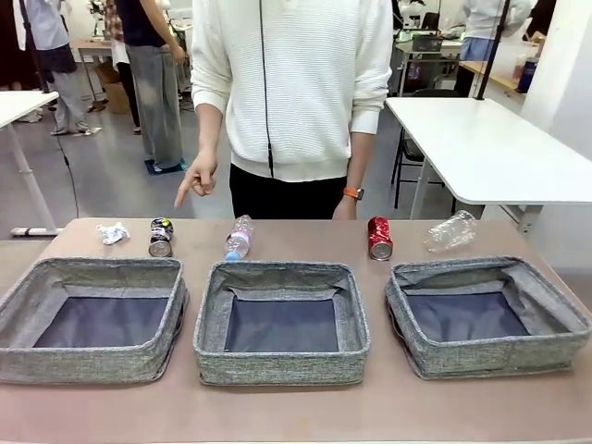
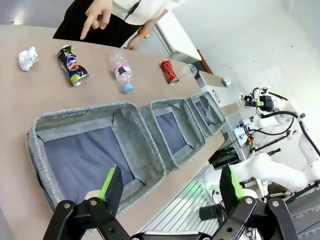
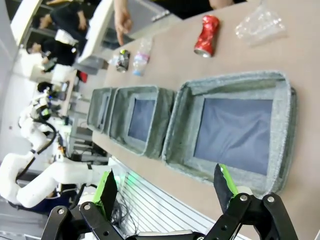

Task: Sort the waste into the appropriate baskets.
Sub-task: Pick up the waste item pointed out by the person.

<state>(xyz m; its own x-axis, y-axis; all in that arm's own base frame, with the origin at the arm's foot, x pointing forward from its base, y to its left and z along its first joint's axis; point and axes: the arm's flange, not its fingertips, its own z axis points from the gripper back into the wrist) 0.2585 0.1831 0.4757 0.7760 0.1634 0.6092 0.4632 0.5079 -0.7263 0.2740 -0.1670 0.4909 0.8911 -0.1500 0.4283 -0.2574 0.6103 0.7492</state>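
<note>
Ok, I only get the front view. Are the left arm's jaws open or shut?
Observer: Open. The left gripper holds nothing and faces the low grey woven-fabric basket on the robot's left.
Operator: And the right one?
Observer: The right gripper has its jaws open too, empty, facing the matching grey basket on the robot's right.

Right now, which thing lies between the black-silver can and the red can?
The clear bottle with the blue cap lies there on its side, touching neither the black-silver can nor the red can, as the front view shows.
</note>
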